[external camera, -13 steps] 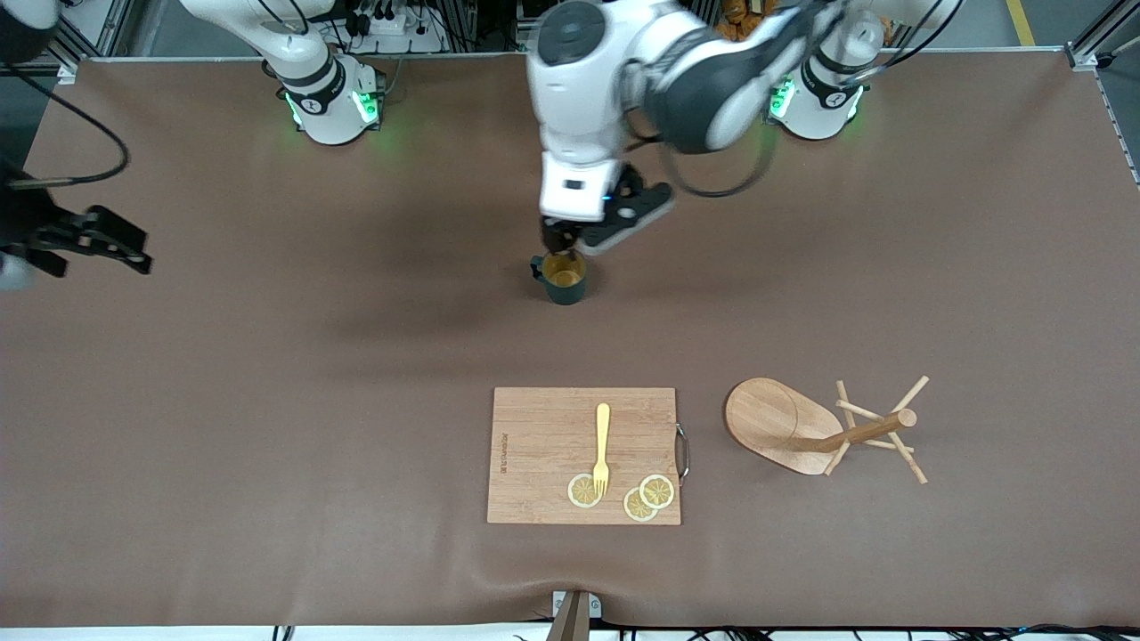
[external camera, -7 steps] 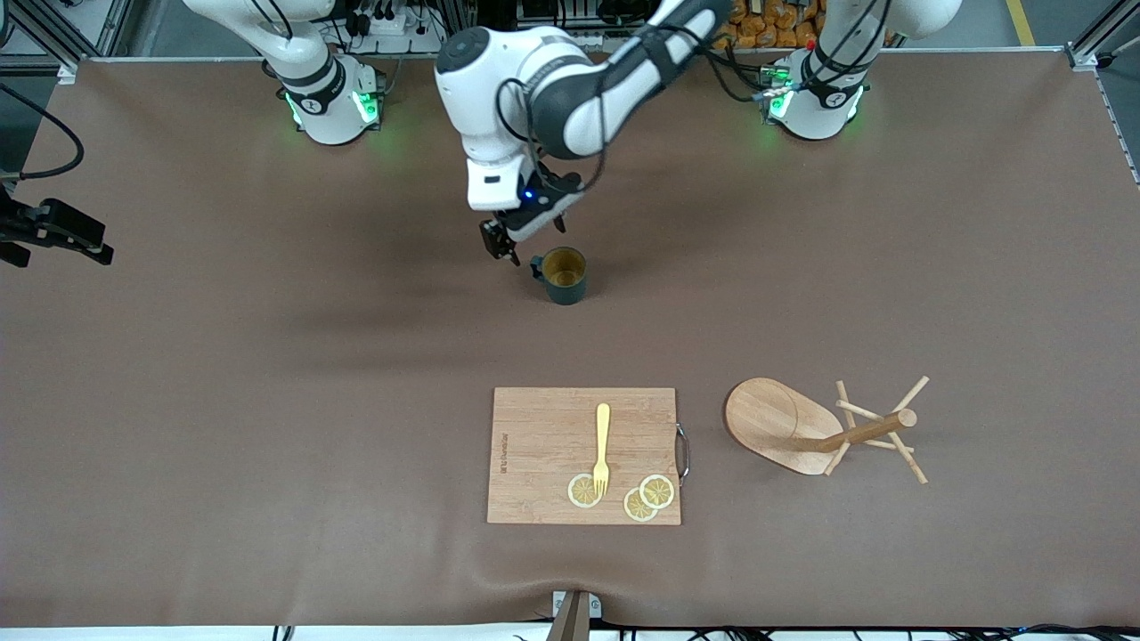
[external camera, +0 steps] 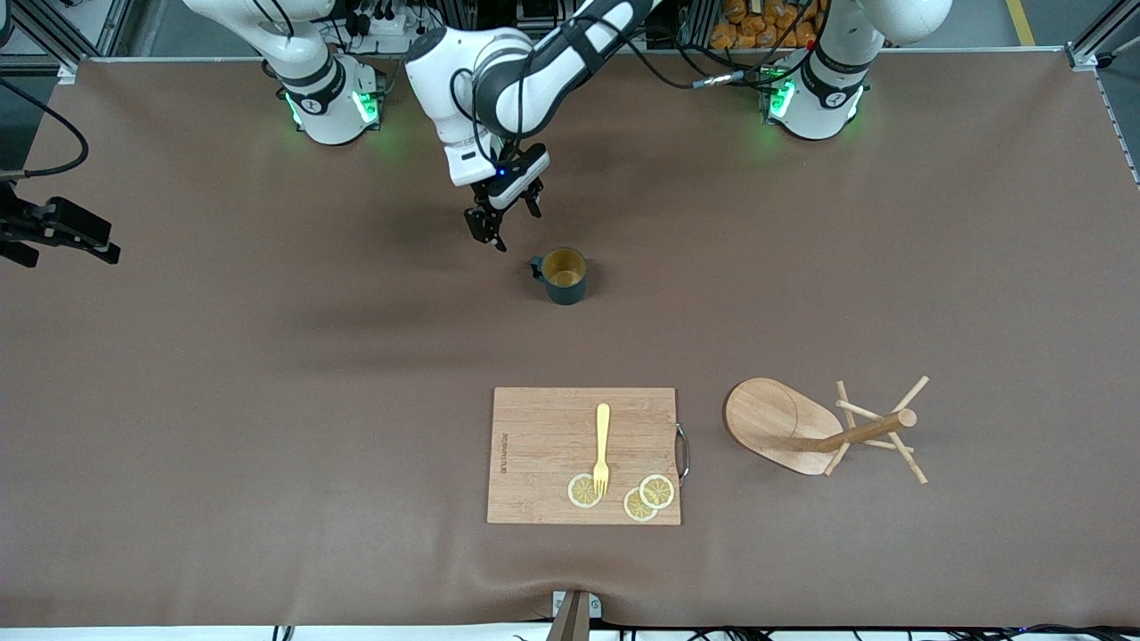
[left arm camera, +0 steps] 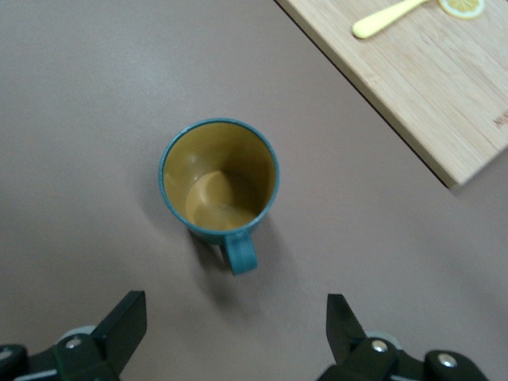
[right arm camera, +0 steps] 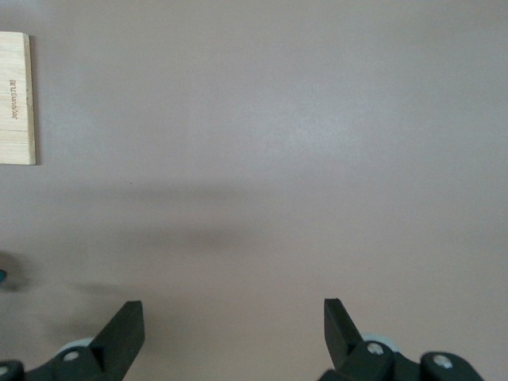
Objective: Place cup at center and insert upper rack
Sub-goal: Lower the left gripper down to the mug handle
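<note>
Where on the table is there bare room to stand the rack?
Bare mat lies between the cup and the cutting board, and widely toward the right arm's end. It is crowded near the front camera, where the board and the upright upper rack are side by side.

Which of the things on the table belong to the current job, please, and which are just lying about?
For the job:
- cup, upright on the table
- upper rack, standing upright

Lying about:
- cutting board
- yellow fork on it
- lemon slices on it
</note>
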